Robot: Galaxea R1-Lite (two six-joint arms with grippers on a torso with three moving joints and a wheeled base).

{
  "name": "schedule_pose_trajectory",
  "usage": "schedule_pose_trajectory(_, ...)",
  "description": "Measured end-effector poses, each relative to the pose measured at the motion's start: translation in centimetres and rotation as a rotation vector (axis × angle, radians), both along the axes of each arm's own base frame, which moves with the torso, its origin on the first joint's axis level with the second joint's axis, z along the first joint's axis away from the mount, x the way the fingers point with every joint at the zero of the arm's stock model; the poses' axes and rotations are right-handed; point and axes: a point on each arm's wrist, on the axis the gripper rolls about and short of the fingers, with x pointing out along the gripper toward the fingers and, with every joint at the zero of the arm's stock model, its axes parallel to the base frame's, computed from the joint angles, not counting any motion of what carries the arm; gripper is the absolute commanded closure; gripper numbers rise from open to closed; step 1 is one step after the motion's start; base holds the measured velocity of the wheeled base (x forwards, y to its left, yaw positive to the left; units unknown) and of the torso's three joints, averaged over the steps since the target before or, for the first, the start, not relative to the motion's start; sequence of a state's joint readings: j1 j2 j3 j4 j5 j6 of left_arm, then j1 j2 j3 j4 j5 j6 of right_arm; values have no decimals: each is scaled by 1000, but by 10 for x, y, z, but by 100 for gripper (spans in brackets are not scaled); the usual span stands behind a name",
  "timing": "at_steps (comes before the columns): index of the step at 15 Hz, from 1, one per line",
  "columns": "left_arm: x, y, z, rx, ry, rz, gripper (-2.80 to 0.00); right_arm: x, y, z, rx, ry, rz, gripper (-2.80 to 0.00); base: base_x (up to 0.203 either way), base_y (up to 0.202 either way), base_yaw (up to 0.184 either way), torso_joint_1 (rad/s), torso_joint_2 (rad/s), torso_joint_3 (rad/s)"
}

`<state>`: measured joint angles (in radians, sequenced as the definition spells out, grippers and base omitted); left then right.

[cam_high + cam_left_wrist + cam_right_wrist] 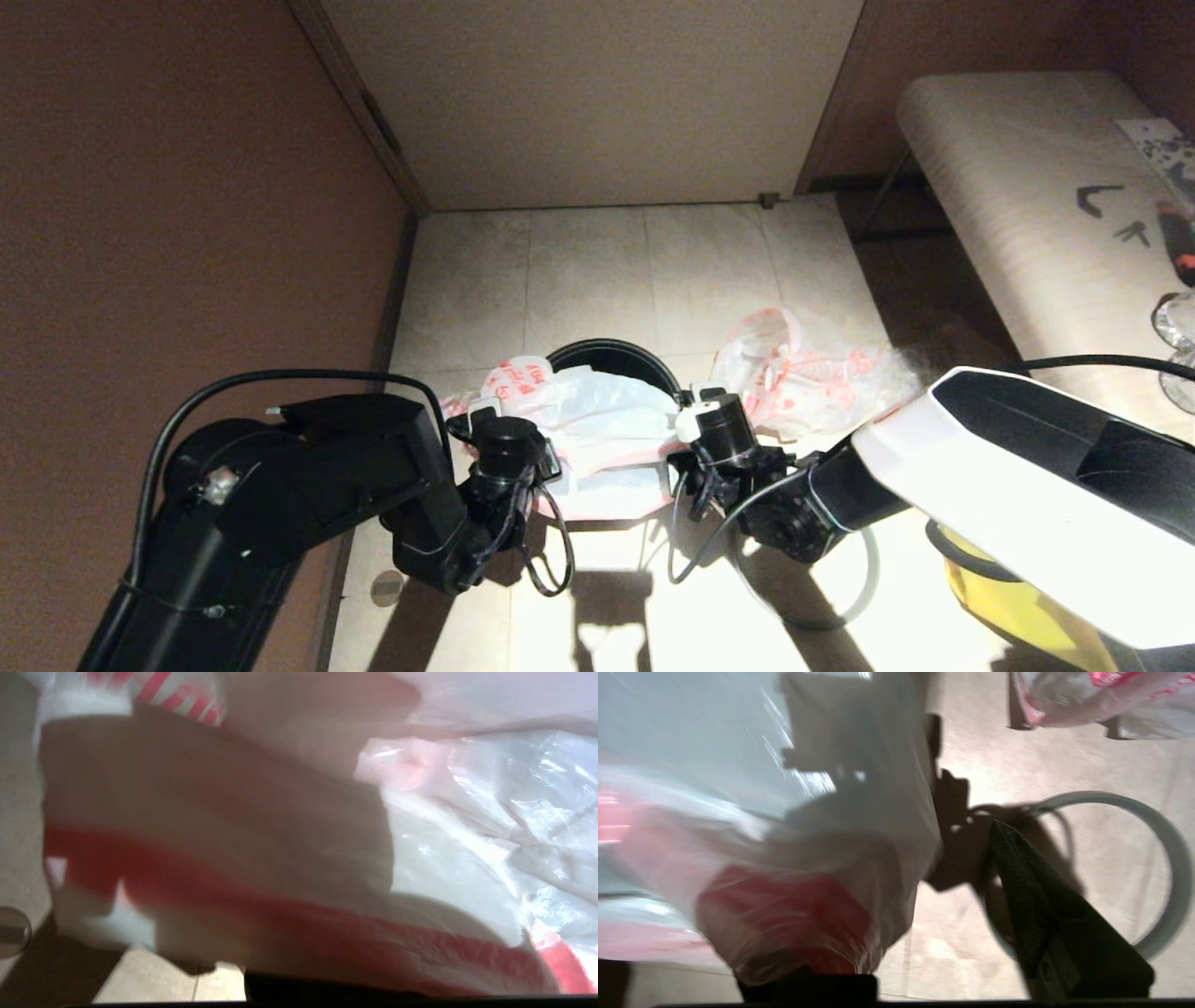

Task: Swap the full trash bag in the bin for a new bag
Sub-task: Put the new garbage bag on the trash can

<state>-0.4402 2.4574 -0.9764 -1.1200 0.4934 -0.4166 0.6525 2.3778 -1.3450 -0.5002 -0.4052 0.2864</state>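
Red print on the new bag (569, 411), none of it legible

Two arms reached forward and down toward the floor, wrists bent inward toward each other, left gripper (485, 411) on the left with jaws hidden behind plastic, right gripper (686, 415) on the right, one dark finger (1031, 896) seen standing apart, jaws spread.

We see new bag (597, 420) draped over black bin (616, 355), covering its near side; lumpy full trash bag (803, 373) on floor beside it.
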Motion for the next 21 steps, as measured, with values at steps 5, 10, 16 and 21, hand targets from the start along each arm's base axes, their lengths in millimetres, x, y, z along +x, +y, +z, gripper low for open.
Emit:
schedule_pose_trajectory(5,4,0,3,-3,-17,33,0,-23,5,7,86,63,32,-280,0,0,0,0,0,0)
schedule_pose_trajectory(10,11,2,7,-24,-15,89,0,-30,0,-3,56,101,29,-280,0,0,0,0,0,0)
schedule_pose_trajectory(16,18,4,10,-23,-31,127,0,-57,-13,4,163,162,187,-280,0,0,0,0,0,0)
schedule_pose_trajectory(21,19,4,7,-17,-30,136,0,-70,-22,13,247,105,227,-280,0,0,0,0,0,0)
